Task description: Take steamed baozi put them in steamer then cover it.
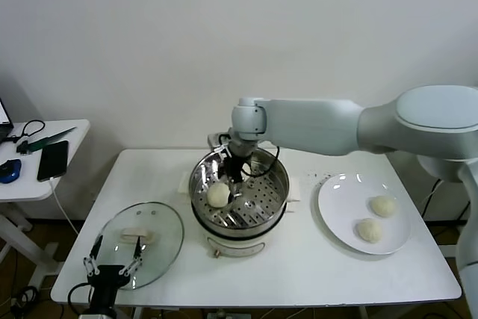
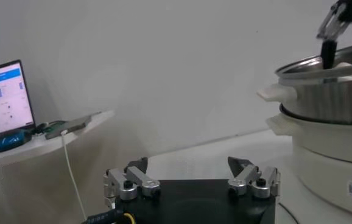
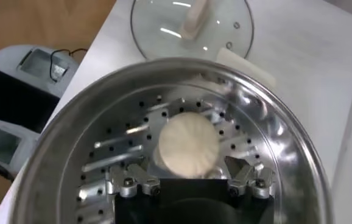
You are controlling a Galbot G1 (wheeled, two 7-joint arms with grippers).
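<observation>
The steel steamer (image 1: 278, 184) stands mid-table on its cream base. Two cream-white baozi (image 1: 218, 195) lie on its perforated insert. My right gripper (image 1: 232, 171) hangs inside the pot just behind the front bun, open; in the right wrist view its fingers (image 3: 188, 163) stand wide on either side of the bun (image 3: 187, 145), apart from it. Two more baozi (image 1: 383, 205) (image 1: 367, 230) lie on the white plate (image 1: 337, 201). One of the four is only partly in view, behind my right gripper. The glass cover (image 1: 160, 248) lies flat at the front left. My left gripper (image 1: 112, 265) is open and empty at its near edge.
A side table (image 1: 45, 177) to the left holds a phone (image 1: 52, 160), a mouse and a cable; the left wrist view shows a laptop (image 2: 2, 97) there. That view also shows the steamer's wall (image 2: 328, 91) to one side, with the right gripper (image 2: 330, 33) above it.
</observation>
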